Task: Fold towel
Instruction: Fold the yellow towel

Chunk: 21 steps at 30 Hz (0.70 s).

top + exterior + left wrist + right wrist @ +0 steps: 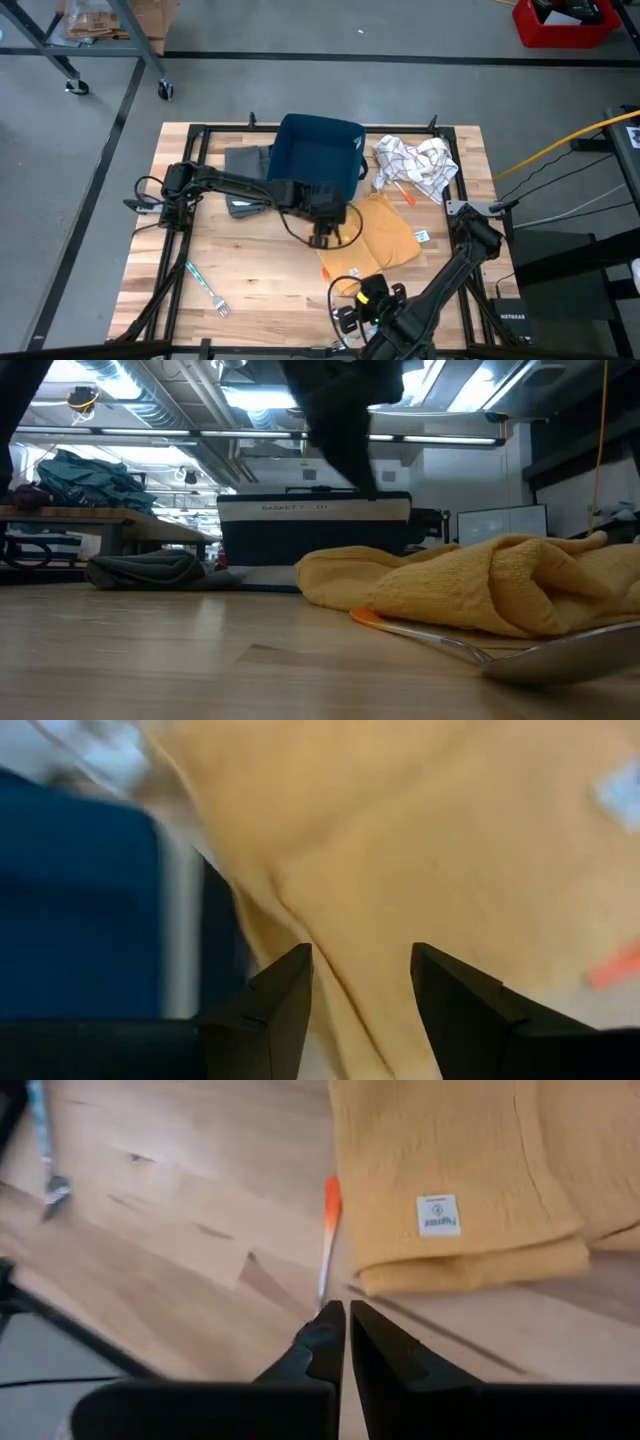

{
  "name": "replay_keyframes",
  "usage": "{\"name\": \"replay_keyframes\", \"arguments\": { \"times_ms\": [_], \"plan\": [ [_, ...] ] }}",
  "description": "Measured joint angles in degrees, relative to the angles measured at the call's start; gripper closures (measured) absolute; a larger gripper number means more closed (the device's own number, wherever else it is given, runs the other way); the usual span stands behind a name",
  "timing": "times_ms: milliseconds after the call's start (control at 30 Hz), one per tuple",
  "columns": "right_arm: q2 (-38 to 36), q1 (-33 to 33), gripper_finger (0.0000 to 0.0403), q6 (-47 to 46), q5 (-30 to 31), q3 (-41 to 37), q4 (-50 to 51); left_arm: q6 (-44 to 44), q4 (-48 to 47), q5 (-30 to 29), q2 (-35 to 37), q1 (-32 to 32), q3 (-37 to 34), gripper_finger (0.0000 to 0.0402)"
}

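The yellow towel (380, 240) lies folded at centre-right of the high view, just below the blue basket (318, 152). The left gripper (322, 238) hangs at the towel's left edge, fingers (280, 1005) parted, holding nothing. The right gripper (352, 318) moves at bottom centre, fingers together and empty, near an orange-handled spoon (327, 1230).

A dark blue basket (318, 150) stands at the table's far edge. Just left of the basket lies a grey cloth (248, 160); right of it, a white patterned cloth (415, 164). A fork (205, 287) lies well apart, near-left of the basket.
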State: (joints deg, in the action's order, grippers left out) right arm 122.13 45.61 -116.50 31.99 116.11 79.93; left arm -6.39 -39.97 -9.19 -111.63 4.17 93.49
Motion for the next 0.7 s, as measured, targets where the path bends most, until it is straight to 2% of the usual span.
{"name": "replay_keyframes", "arguments": {
  "times_ms": [67,167,367,700],
  "plan": [
    [0.79,-0.42,0.0379,0.01,-0.02,-1.43,-0.53,-0.22,-4.38,0.02,-0.18,0.95,-0.37,0.0238],
    [2.07,-1.2,0.0379,0.02,0.02,-3.32,-1.03,-1.72,-6.03,0.02,-1.47,2.23,-0.37,0.0238],
    [4.17,-3.2,0.0379,1.36,0.0,-6.04,-3.15,-4.48,-2.85,0.0,-4.82,3.47,-0.35,0.0238],
    [4.28,-4.6,0.0379,4.01,-0.89,-17.86,-19.47,-5.76,-2.96,-0.44,-11.0,1.35,-0.34,0.025]
  ]
}}
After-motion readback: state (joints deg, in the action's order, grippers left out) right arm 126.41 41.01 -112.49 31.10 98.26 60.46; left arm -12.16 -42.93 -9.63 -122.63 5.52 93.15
